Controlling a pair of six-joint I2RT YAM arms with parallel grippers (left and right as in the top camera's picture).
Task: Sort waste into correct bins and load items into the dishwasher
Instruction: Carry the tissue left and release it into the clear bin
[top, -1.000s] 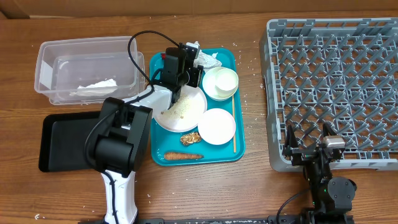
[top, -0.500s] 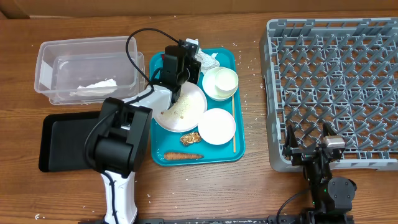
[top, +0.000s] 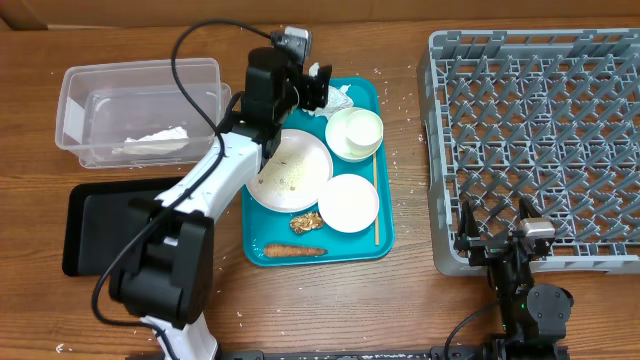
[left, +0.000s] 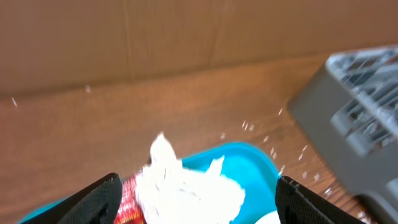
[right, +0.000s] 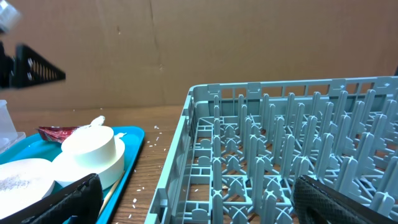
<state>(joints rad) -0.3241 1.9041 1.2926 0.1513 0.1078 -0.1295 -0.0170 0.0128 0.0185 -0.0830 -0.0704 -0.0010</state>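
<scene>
While the left gripper (left: 197, 182) hangs spread and empty over the crumpled napkin (left: 165, 155) at the teal tray's (left: 249, 155) far corner, a careless pinch could drag the red wrapper (left: 127, 202) along or catch the tray's lip; uncluttered table (top: 410, 300) leads left to the clear tub (top: 140, 110), the right gripper (right: 196, 180) parked, fingers spread, at the dish rack's (top: 540, 140) near edge

Left arm (top: 215, 180): black joints, white links (1 looping black cable (top: 177, 60)); right arm (top: 522, 262): black.

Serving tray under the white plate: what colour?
Teal; the rectangular plastic serving tray shows best in the overhead view.
</scene>
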